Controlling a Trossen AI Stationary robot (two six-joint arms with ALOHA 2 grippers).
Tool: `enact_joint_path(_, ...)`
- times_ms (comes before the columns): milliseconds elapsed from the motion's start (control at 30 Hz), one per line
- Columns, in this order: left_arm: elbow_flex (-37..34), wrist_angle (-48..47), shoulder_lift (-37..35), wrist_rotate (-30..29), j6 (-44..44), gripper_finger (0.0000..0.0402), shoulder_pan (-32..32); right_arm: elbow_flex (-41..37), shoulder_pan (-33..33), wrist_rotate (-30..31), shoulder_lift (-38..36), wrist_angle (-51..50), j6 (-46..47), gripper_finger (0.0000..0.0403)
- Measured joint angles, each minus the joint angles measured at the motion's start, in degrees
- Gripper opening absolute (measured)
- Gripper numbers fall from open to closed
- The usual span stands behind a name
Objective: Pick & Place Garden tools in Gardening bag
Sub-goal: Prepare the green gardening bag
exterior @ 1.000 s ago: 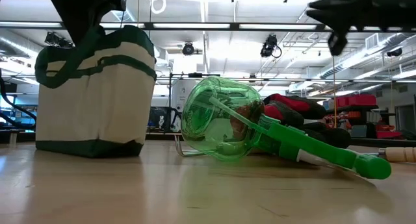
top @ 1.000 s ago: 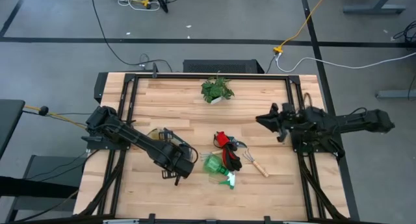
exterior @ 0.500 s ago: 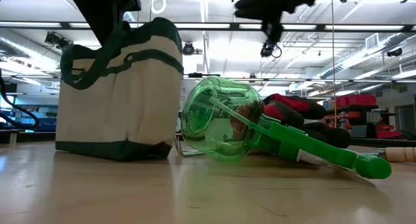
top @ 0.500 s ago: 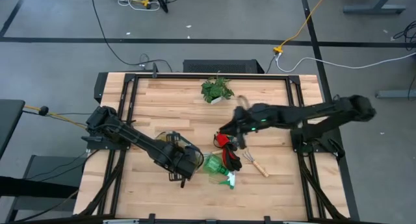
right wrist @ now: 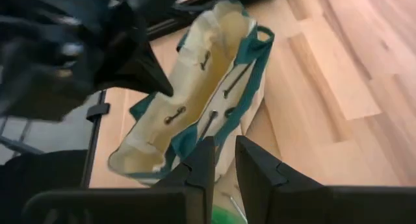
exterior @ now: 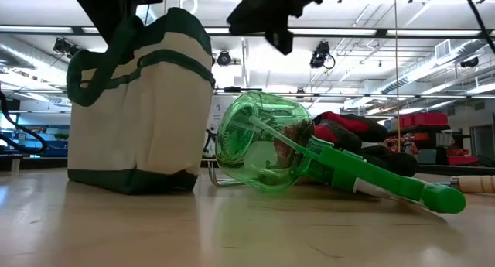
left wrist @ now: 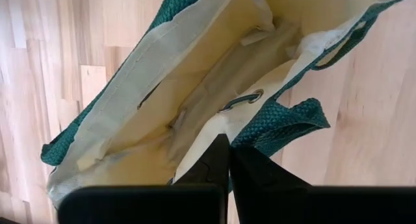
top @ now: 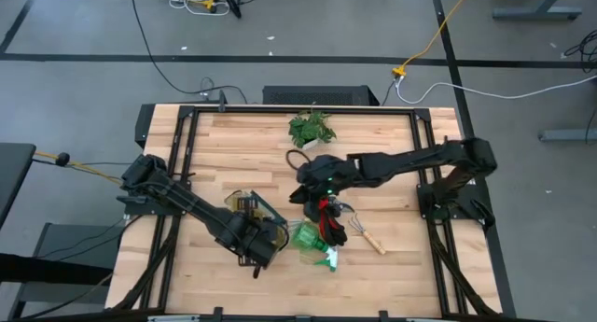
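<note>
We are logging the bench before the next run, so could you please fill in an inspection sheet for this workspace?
Surface: wooden table, bare boards in view.
Job's things: gardening bag upright; green sprayer, red gloves, pruners, rake piled beside it.
Clutter: potted plant at far edge.
Grippers: left claw shut on bag's rim; right claw empty, above the pile.
Cables: black, white and yellow leads on floor.
Surroundings: grey floor; nobody seen.

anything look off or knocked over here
The green sprayer lies on its side in the tool pile rather than upright. The bag leans, its rim pinched by the left gripper. Nothing looks spilled.
</note>
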Motion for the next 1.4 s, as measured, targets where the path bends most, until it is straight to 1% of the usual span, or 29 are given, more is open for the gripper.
enact_joint_path(167,0.0,0.0,0.0,-0.02,0.05,0.0012,0.0,1.66,0.0,-0.58,3.8,-0.7,1.86,0.0062)
enact_joint_path(300,0.0,0.38,0.0,-0.02,0.05,0.0022,0.0,2.26,0.0,-0.55,4.89,-0.38,2.64,0.0062)
enact_joint_path(400,0.0,0.57,-0.02,-0.02,0.05,0.0016,0.0,2.28,0.09,-0.51,4.89,-0.11,3.06,0.0062)
enact_joint_path(567,0.0,1.2,-0.02,-0.04,0.49,0.0007,0.0,2.33,1.03,-0.18,4.89,3.14,3.22,0.0064)
enact_joint_path(733,0.0,2.86,-0.02,-0.02,1.36,0.0017,0.0,2.33,1.98,1.59,6.28,4.3,3.27,0.0082)
enact_joint_path(867,0.0,2.82,-0.02,-0.02,1.38,0.002,0.0,2.33,2.19,0.55,8.98,8.94,4.76,0.0104)
enact_joint_path(1000,0.0,2.8,-0.02,-0.02,1.41,0.0011,0.0,2.33,2.19,-0.17,10.53,11.14,4.79,0.012)
enact_joint_path(1133,0.0,2.82,-0.02,-0.02,1.57,0.0009,0.0,2.33,2.19,-0.42,11.46,12.97,5.94,0.0125)
enact_joint_path(1267,0.0,2.82,-0.02,-0.05,1.56,0.0018,0.0,2.31,2.25,-0.57,12.93,13.83,6.4,0.0125)
enact_joint_path(1400,0.0,2.89,-0.02,-0.24,1.56,0.0016,0.0,2.31,2.26,-2.04,14.12,15.79,7.58,0.0125)
